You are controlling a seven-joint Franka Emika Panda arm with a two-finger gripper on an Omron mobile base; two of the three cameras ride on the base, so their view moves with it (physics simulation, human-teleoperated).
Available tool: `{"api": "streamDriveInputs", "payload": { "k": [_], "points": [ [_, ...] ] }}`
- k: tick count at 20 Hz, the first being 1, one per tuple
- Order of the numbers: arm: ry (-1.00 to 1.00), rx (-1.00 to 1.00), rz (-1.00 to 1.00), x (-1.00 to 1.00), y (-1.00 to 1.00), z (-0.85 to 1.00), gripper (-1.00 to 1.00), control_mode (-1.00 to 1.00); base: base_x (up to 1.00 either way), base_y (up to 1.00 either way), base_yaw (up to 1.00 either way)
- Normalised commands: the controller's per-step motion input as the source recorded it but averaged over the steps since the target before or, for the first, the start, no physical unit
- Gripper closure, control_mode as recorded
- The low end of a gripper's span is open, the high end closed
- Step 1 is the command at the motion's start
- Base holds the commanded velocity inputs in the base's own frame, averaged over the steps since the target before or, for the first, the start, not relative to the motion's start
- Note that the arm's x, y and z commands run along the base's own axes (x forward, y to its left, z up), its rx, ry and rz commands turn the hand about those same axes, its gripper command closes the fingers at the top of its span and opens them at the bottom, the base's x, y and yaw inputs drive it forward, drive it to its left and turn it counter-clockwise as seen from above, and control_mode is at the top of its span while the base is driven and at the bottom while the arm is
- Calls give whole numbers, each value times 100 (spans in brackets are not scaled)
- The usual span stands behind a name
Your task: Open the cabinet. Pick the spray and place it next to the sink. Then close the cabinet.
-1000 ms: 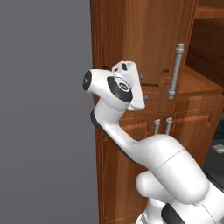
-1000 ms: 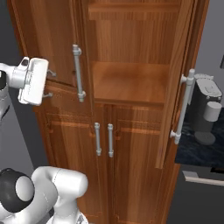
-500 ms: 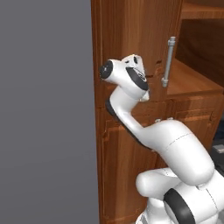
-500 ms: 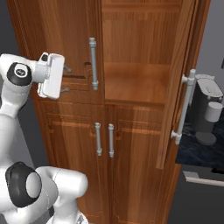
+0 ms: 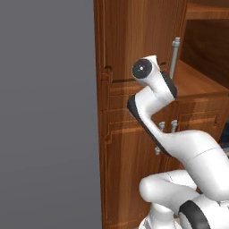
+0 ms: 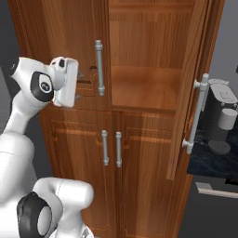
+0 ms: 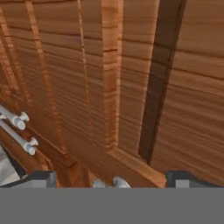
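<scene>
The cabinet [image 6: 139, 69] stands with its right door [image 6: 195, 83] swung open and its left door [image 6: 60, 42] apparently shut. The fingers [image 6: 80, 83] spread wide, empty, just beside the left door's long handle [image 6: 99, 67], seemingly not touching it.

1. One cabinet [image 6: 139, 56] is seen, with two upper doors.
2. Two long bar handles [image 6: 99, 67] are counted.
3. Two shorter lower handles [image 6: 105, 147] are counted.
4. One coffee machine [image 6: 223, 118] is seen.

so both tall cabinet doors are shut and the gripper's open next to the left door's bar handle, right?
Not quite: the right door of the cabinet stands open, exposing the shelf, as the right base view shows. The gripper is open by the left door's handle.
</scene>
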Motion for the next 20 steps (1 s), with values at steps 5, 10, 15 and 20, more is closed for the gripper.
{"api": "streamDriveInputs", "payload": {
  "k": [5, 10, 15, 20],
  "points": [
    [-12, 24, 18, -100, -42, 6, -100, -100, 0, 0, 0],
    [-10, 22, 1, -100, -31, 0, -100, -100, 0, 0, 0],
    [-2, 14, -14, -100, -11, 7, -100, -100, 0, 0, 0],
    [0, 11, -20, -100, -1, 39, -100, -100, 0, 0, 0]
  ]
}}
